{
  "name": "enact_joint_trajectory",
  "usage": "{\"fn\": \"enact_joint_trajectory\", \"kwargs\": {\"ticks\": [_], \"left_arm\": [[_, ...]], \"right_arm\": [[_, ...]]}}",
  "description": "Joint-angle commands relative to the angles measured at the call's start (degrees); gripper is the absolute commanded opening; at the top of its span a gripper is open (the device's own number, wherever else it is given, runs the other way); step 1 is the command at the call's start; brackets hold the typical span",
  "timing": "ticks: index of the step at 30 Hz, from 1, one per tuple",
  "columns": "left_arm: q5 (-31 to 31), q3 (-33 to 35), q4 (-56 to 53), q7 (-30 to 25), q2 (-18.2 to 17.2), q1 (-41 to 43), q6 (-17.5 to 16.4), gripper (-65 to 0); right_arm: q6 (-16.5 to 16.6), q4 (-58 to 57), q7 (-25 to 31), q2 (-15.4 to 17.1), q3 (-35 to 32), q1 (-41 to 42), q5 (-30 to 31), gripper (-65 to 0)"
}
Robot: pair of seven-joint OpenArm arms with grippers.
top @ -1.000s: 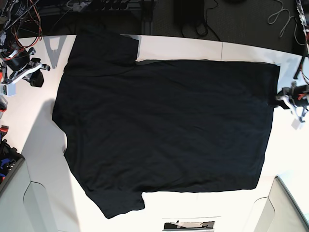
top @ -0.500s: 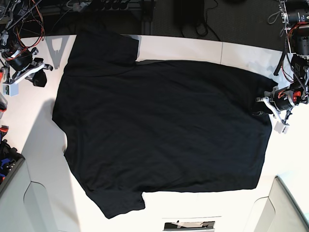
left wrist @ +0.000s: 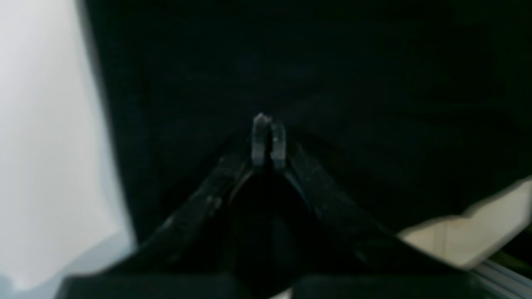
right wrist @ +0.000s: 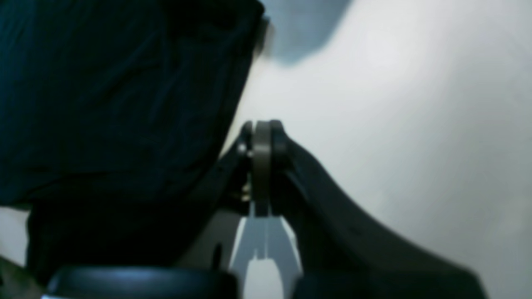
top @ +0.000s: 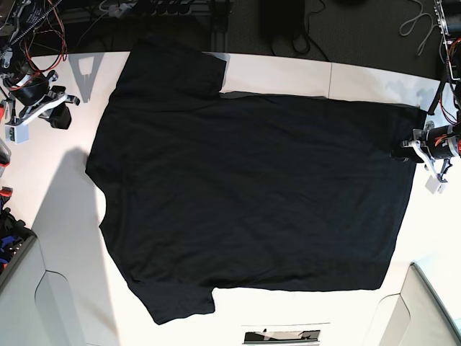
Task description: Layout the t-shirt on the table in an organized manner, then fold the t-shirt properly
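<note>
The large black cloth t-shirt [top: 252, 194] is lying spread across the wide white table [top: 65, 180], soft and limp; hem corners suit pinching. The left gripper [top: 400, 152] is closed, empty, over its right side; the right gripper [top: 63, 109] is sitting closed, empty, far left.

Grey cable [top: 420, 20] on dark floor [top: 360, 32], black box [top: 282, 18]

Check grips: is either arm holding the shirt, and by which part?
Left gripper is shut and empty, over the t-shirt at the base view's right side. Right gripper is shut and empty, over the bare table beside the shirt.
</note>
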Motion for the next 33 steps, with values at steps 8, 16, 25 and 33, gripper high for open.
{"fn": "enact_joint_trajectory", "kwargs": {"ticks": [8, 16, 25, 33], "left_arm": [[-8.0, -9.6, 14.1, 6.4, -3.8, 6.6, -0.3, -65.0], [-7.9, -14.7, 16.7, 6.1, -4.0, 16.6, -0.3, -47.3], [-7.0, -14.8, 16.7, 5.7, -4.0, 21.6, -0.3, -37.6], [-6.6, -14.8, 16.7, 5.7, -4.0, 22.3, -0.3, -36.3]], "right_arm": [[6.4, 9.7, -4.0, 0.9, 7.1, -2.9, 11.2, -65.0], [6.4, 9.6, -4.1, 0.4, 6.8, -10.7, 10.6, -65.0], [8.1, 6.2, -3.5, 0.5, 0.6, -11.6, 8.5, -57.3], [8.0, -0.4, -3.2, 0.6, -6.3, -11.6, 5.0, -36.9]]}}
